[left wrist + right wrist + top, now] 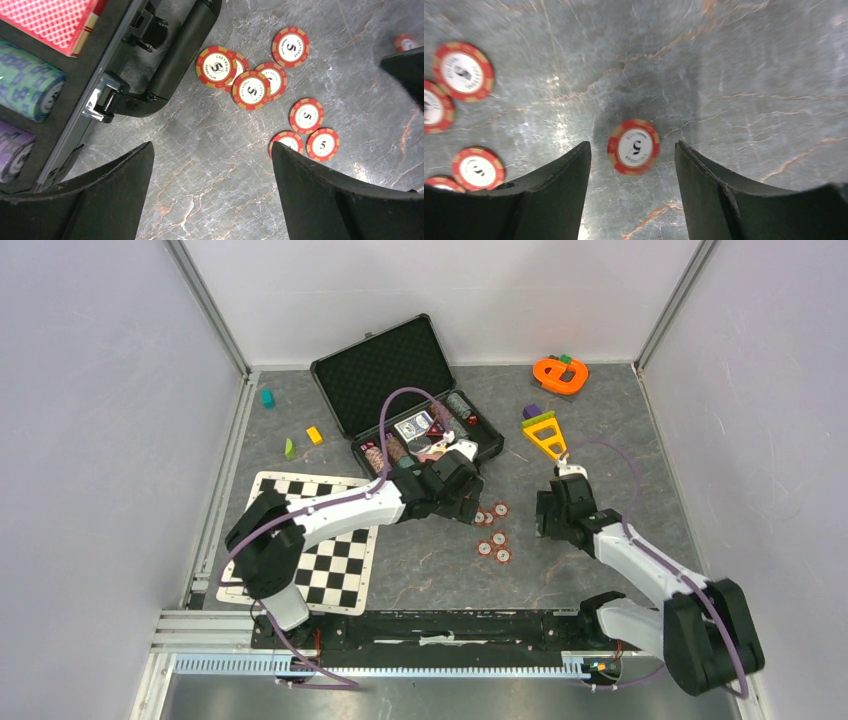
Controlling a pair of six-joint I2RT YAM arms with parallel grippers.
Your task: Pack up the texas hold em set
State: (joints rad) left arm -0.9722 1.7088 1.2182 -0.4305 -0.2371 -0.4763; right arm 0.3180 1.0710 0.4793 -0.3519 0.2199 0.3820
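Note:
The black briefcase [385, 370] lies open at the back, with chip stacks and card decks in its tray. Several loose red-white poker chips [492, 532] lie on the grey table in front of it. My left gripper [468, 498] hovers by the case's handle [186, 45], open, with only bare table between its fingers [212, 150]; the chips [251, 90] lie just beyond. My right gripper [547, 515] is open too. One chip [633, 146] shows flat between its fingertips, touching neither. A green-blue chip stack [25, 85] and a red deck [55, 20] sit in the case.
A black-white checkered mat [325, 545] lies at the near left under my left arm. An orange toy [560, 373] and a yellow triangle toy [545, 433] sit at the back right. Small coloured blocks [314, 435] lie left of the case. Walls close in on three sides.

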